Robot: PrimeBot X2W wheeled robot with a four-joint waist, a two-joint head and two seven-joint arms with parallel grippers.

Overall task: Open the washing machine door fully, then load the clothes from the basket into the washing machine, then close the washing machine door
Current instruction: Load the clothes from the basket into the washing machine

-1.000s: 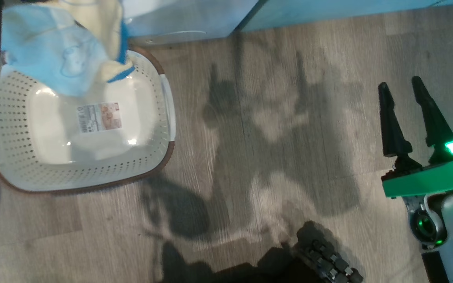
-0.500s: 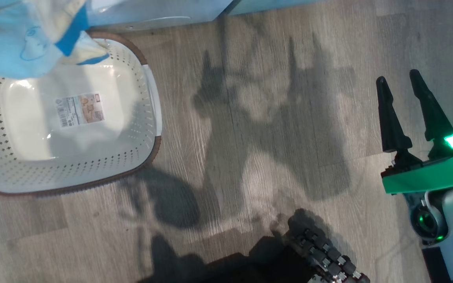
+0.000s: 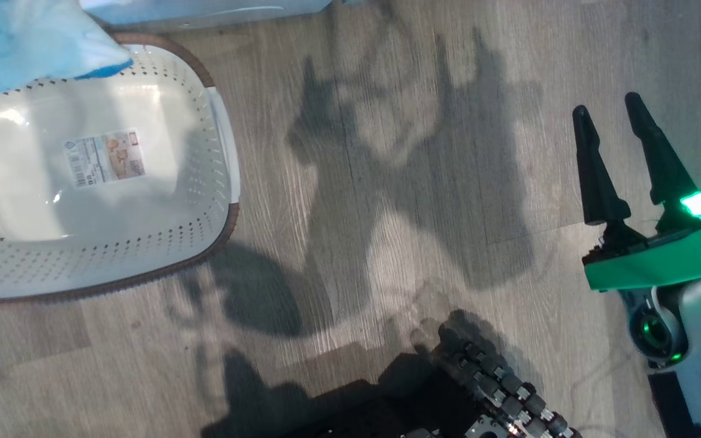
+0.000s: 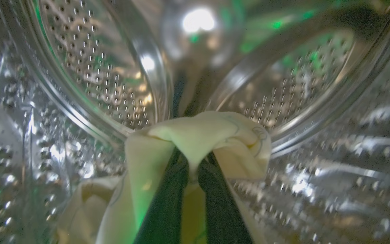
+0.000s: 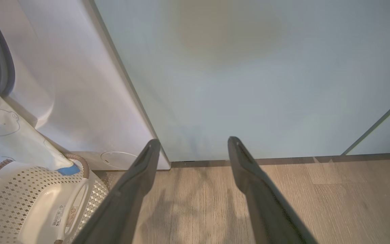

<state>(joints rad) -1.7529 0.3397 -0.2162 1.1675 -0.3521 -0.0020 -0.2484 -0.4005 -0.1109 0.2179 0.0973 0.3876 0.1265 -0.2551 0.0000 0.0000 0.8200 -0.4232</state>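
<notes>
Fingers (image 4: 168, 203) of left gripper (image 4: 193, 166) deep in steel drum (image 4: 96, 67), pinching clothes (image 4: 198, 135), pale yellow fabric bunched over tips; right gripper (image 3: 606, 108) above floor (image 3: 387, 182), fingers spread, empty

basket (image 3: 143, 246) cream, diamond perforations, brown rim; clothes (image 4: 195, 139) pale yellow, outline drawings.

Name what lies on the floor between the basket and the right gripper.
Nothing. In the head view, the wooden floor between the basket and the open right gripper is bare, crossed by shadows alone.
</notes>
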